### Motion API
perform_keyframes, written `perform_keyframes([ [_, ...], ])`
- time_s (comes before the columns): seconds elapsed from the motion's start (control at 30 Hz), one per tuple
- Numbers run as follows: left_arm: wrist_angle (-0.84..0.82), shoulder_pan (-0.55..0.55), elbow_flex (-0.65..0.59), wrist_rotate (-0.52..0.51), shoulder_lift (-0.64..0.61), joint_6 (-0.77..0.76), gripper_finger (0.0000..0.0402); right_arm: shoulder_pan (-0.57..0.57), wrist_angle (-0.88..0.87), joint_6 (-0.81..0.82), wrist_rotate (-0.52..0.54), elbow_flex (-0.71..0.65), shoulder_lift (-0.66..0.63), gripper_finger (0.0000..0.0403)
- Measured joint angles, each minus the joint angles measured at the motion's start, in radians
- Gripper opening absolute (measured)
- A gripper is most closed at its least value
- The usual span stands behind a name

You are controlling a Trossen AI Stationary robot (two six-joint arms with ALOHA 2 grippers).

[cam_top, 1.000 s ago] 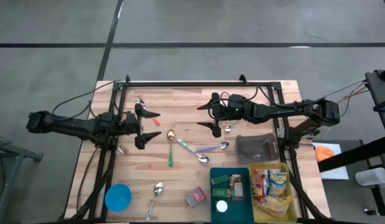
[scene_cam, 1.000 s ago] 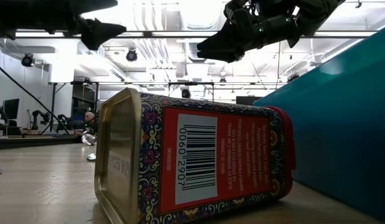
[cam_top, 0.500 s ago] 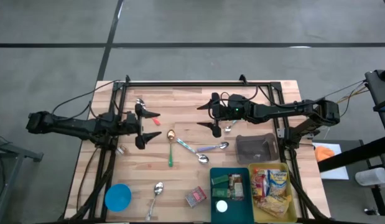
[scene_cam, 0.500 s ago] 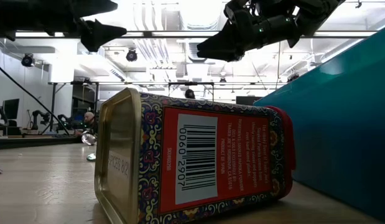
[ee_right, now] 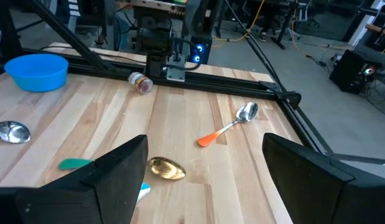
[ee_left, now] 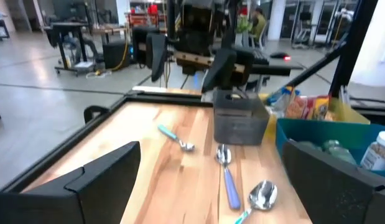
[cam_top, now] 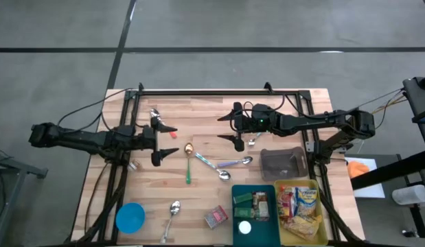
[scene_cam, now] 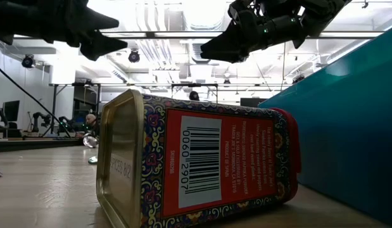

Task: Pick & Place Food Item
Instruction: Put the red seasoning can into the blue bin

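**Wooden counter, both grippers spread and empty**

Wood planks carry the scattered items. The left gripper (cam_top: 159, 138) hovers with fingers wide, holding nothing, near an orange-handled spoon (cam_top: 165, 125). The right gripper (cam_top: 237, 127) hangs spread over the counter (cam_top: 198, 110), also empty. A patterned food tin (cam_top: 215, 217) lies on its side just beside the teal bin (cam_top: 254, 206).
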Motion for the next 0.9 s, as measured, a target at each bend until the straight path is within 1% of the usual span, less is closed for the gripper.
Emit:
perform_keyframes([
  [0.5, 0.008, 0.0, 0.0, 0.0, 0.001, 0.0, 0.0393, 0.0, 0.0, 0.003, 0.0, 0.0, 0.0, 0.0315],
  [0.57, 0.008, 0.0, 0.0, 0.0, 0.001, 0.0, 0.0393, 0.0, 0.0, 0.04, 0.0, 0.0, 0.0, 0.0315],
  [0.73, -0.018, 0.0, 0.0, 0.0, 0.001, -0.003, 0.0393, 0.0, 0.002, 0.233, 0.0, 0.0, 0.0, 0.0315],
  [0.83, -0.048, 0.0, 0.0, 0.0, 0.001, -0.003, 0.0393, 0.001, 0.002, 0.277, -0.001, 0.0, 0.0, 0.0315],
  [0.9, -0.066, 0.0, 0.0, 0.0, 0.001, -0.003, 0.0393, 0.005, 0.001, 0.279, -0.002, 0.0, 0.0, 0.0315],
])
